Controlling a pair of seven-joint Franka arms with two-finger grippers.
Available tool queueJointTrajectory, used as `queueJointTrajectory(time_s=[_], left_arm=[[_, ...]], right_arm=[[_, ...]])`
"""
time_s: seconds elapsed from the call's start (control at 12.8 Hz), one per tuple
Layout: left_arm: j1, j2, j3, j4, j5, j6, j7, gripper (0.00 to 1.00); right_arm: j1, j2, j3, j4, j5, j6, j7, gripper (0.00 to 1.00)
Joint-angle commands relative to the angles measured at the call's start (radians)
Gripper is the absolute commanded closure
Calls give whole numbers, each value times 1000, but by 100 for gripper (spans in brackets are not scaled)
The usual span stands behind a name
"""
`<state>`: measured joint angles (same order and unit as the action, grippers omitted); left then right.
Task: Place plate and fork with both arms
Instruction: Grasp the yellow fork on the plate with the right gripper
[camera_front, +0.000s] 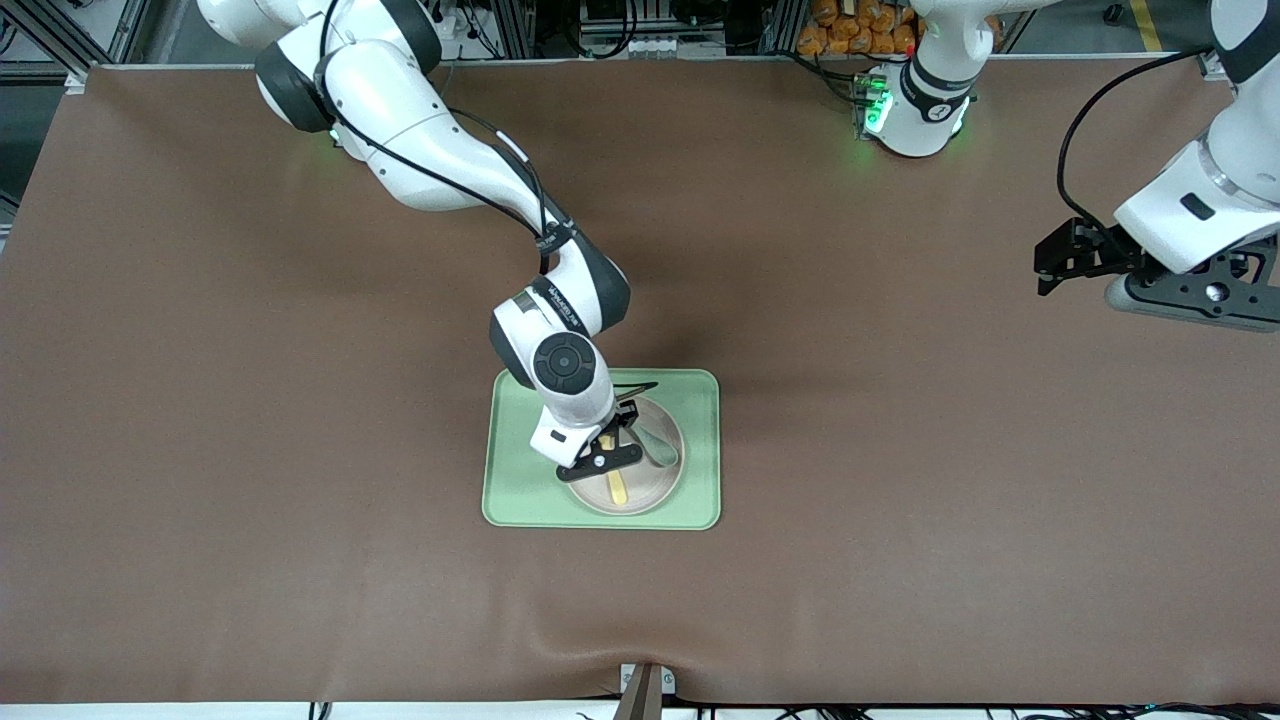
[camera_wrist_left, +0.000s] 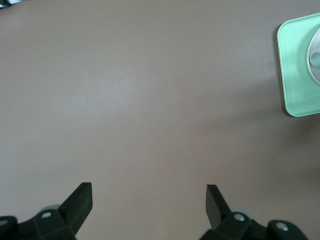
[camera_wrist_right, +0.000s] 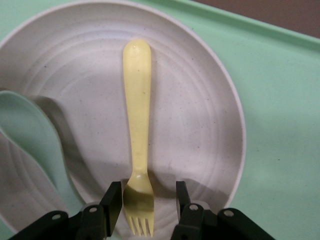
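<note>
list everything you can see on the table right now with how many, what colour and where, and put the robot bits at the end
tray: one, light green, on the brown table mat, nearer the front camera than the arm bases.
plate: one, off-white, on the tray.
fork: one, pale yellow, lying on the plate.
spoon: one, teal-green, on the plate beside the fork.
table mat: one, brown, covering the table.
right tool: one, black, over the plate, fingers open either side of the fork's tine end.
left tool: one, black, open, waiting over bare mat at the left arm's end.
</note>
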<state>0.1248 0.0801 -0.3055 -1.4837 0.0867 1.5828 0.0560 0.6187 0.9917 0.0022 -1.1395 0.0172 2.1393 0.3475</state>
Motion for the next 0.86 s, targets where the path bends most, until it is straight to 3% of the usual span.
queueJointTrajectory(time_s=[0.0,0.08,0.39,0.63,0.78], left_arm=[[12,-19,3,8,8,-1,33,0],[12,-19,3,8,7,-1,39,0],[-20,-19,58,8,-34,2,59,0],[-216,-22,263,6,-39,0,59,0],[-254,-26,301,6,-39,-1,61,0]], right_arm=[[10,8,-8,7,-19,2,28,56],[10,8,-7,7,-19,2,28,73],[7,5,-8,15,-19,-5,27,88],[-5,-13,-5,26,-13,-34,25,100],[-11,-22,-4,46,-5,-62,25,100]])
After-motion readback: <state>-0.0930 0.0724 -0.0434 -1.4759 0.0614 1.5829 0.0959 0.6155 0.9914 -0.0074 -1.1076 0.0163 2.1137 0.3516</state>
